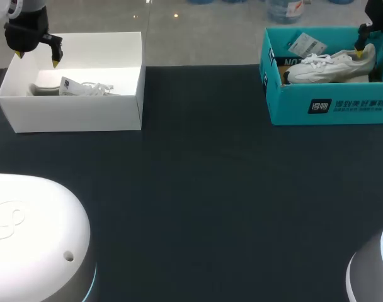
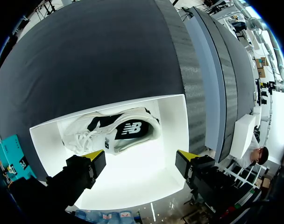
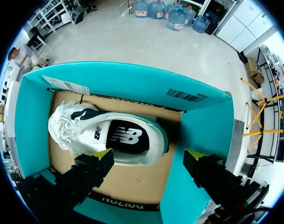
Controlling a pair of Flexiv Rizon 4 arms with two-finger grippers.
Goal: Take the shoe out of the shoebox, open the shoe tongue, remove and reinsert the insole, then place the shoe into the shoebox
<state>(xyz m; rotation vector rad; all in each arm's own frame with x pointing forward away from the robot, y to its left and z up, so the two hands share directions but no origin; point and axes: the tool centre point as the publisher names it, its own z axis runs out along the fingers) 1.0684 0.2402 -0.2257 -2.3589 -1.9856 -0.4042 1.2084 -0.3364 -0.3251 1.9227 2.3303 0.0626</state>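
A white shoe (image 1: 330,66) with a tag sits upright in the teal shoebox (image 1: 324,104) at the back right. In the right wrist view this shoe (image 3: 109,135) lies under my right gripper (image 3: 149,158), which hangs open above it, one finger over the shoe's side, the other over the box wall. A second white shoe (image 1: 72,88) rests in the white box (image 1: 72,110) at the back left. My left gripper (image 1: 37,58) hovers open above that box; in its wrist view the shoe (image 2: 109,133) lies just ahead of the open gripper (image 2: 142,161).
The dark table (image 1: 204,201) stretches between and in front of the two boxes. Both boxes stand near the table's far edge. White rounded parts of the robot (image 1: 34,239) fill the near left and right corners.
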